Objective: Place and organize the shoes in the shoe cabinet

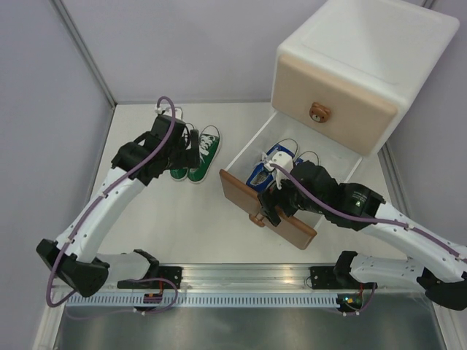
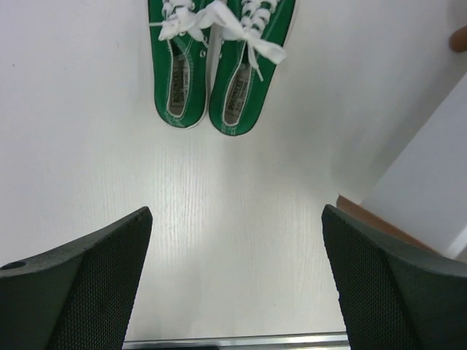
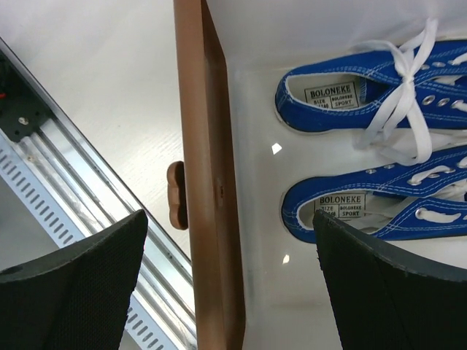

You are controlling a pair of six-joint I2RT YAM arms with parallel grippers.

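Blue shoes [image 3: 350, 95] sit side by side inside the pulled-out brown lower drawer [image 3: 208, 182] of the shoe cabinet [image 1: 365, 58], heels toward the drawer front, white laces lying loose. Right gripper [image 3: 230, 219] hangs just above that front panel — fingers spread wide, nothing between them. Over on the left, the green shoes [image 2: 211, 80] stand together on the table [image 2: 87, 182], outside the cabinet, toes pointing away from the arms, the two touching along their inner sides. Left gripper [image 2: 235, 219] hovers near their heels — fingers wide apart as well, gripping nothing. Beige upper drawer [image 1: 332, 91] is closed, its bear-shaped knob [image 1: 319, 112] facing the arms
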